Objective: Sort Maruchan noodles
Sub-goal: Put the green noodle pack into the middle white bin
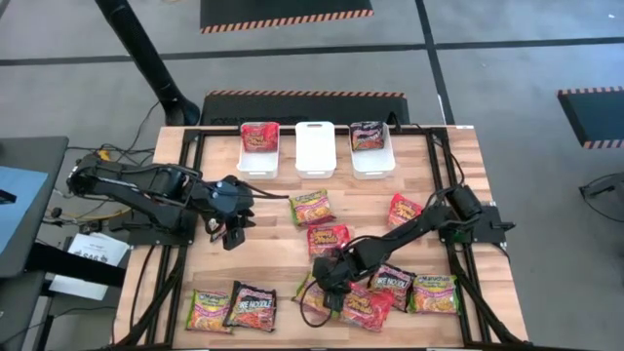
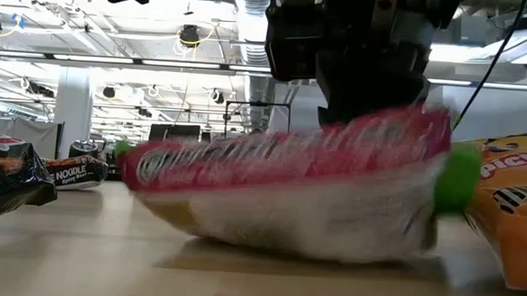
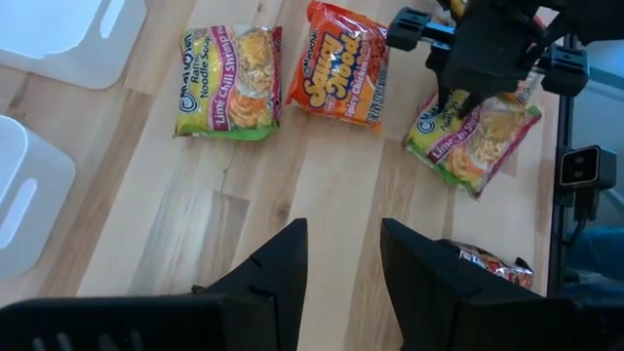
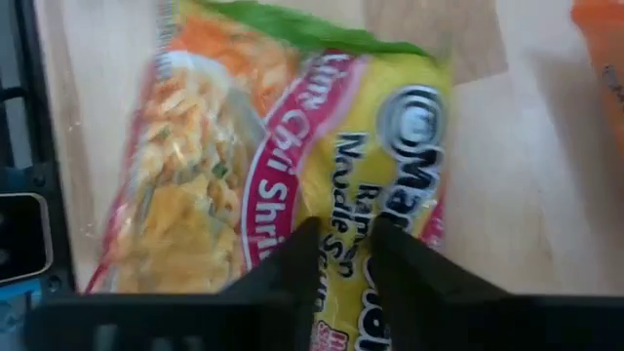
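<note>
My right pincer [image 1: 323, 284] is down at six o'clock on the worktop [image 1: 273, 255], its fingers [image 4: 292, 263] closing around a green-yellow lime chili packet [image 4: 292, 156] lying flat there. My left pincer [image 1: 234, 232] hovers spread at nine o'clock. At twelve o'clock stand three white bins [image 1: 316, 146], two holding packets.
</note>
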Controlling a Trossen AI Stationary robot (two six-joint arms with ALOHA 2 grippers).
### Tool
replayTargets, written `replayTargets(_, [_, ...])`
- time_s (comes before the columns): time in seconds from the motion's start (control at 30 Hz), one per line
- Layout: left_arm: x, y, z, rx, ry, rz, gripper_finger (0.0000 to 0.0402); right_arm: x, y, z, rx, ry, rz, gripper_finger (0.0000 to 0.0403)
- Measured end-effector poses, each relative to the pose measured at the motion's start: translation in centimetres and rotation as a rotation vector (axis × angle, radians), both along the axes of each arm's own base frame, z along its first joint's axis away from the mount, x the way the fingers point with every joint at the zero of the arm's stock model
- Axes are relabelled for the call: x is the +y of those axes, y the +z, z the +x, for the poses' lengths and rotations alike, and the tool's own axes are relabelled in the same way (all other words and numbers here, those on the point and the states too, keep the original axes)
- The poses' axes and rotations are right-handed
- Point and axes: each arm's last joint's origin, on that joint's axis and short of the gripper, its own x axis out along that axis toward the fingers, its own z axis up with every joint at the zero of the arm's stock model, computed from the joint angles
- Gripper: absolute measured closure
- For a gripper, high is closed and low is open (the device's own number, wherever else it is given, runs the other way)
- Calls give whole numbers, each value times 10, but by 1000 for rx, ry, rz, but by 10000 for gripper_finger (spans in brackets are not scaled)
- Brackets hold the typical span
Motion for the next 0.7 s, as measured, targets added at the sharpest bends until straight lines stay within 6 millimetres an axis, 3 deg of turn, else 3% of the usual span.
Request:
replayTargets(0.13, [0, 0, 0, 1, -3, 3, 286, 0, 0, 0, 12, -21, 15, 372])
replayTargets(0.2, [0, 0, 0, 1, -13, 11, 286, 0, 0, 0, 9, -22, 20, 391])
replayTargets(0.5, [0, 0, 0, 2, -20, 18, 286, 2, 6, 3, -20, -17, 51, 392])
replayTargets(0.7, [0, 0, 0, 7, -20, 19, 286, 0, 21, 11, -18, -37, 63, 343])
